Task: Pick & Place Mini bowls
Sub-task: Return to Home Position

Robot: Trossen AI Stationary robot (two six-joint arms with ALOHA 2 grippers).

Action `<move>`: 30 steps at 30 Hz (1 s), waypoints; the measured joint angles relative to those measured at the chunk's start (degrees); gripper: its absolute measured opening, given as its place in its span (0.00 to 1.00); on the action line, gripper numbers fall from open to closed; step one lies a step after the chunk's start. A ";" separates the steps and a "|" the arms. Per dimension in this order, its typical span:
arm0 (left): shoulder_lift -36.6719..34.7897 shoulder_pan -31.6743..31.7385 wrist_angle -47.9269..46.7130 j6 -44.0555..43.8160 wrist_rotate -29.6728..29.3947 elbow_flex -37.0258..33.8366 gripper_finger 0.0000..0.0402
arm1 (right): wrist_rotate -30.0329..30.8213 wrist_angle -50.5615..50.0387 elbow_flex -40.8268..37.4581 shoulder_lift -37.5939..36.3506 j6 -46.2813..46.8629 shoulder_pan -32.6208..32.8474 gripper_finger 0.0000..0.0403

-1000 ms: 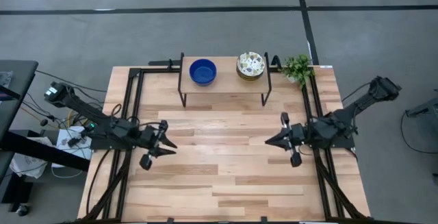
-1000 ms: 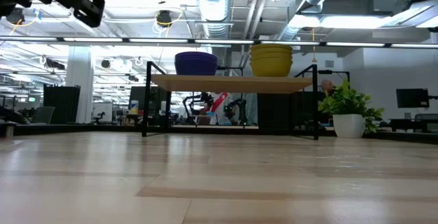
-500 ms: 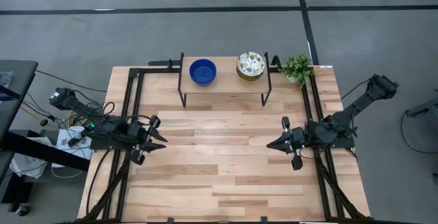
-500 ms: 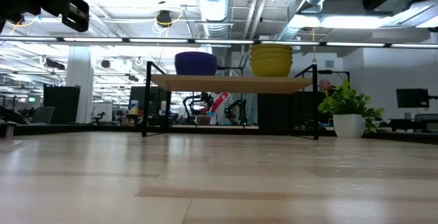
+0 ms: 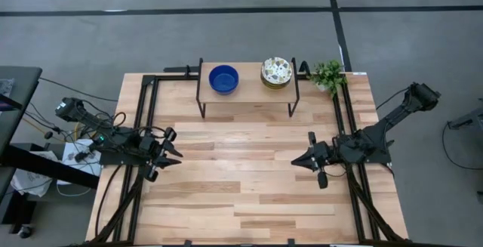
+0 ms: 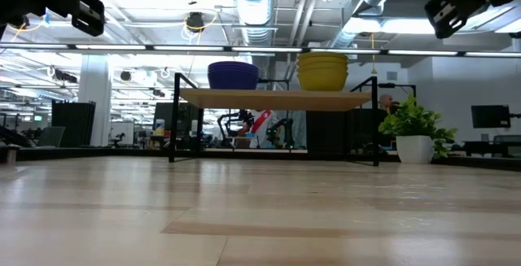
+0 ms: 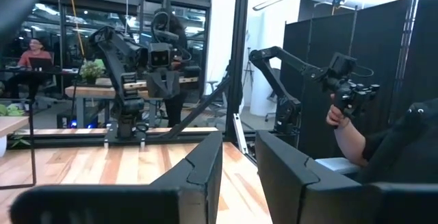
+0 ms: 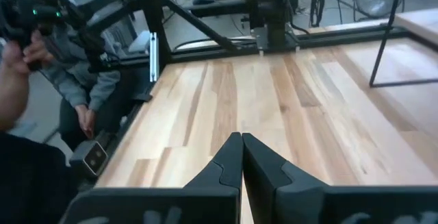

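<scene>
Two stacks of mini bowls stand on a small raised shelf (image 5: pixel 245 94) at the table's far middle. The cobalt blue stack (image 5: pixel 223 78) is on its left and the white patterned stack (image 5: pixel 276 72) on its right. In the low view the blue stack (image 6: pixel 233 75) and the patterned stack (image 6: pixel 323 71), yellow from the side, rest on the shelf board. My left gripper (image 5: pixel 179 155) hovers at the table's left side, slightly open and empty (image 7: pixel 239 138). My right gripper (image 5: pixel 293 161) hovers at the right side, shut and empty (image 8: pixel 241 136). Both are well short of the shelf.
A small green plant (image 5: pixel 328 74) in a white pot stands at the far right, beside the shelf. Black frame rails (image 5: pixel 147 118) run along the table's left and right sides. People (image 8: pixel 41 59) are beyond the table's near edge. Bare wood (image 5: pixel 241 171) lies between the grippers.
My left gripper has drawn back toward the table's left edge. My right gripper has come down a little and shifted slightly toward the near edge. The bowls have stayed on the shelf.
</scene>
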 joint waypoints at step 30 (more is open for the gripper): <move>0.07 0.00 0.30 0.02 0.02 0.00 0.22 | -4.63 6.86 -15.23 -22.97 -15.71 3.36 0.00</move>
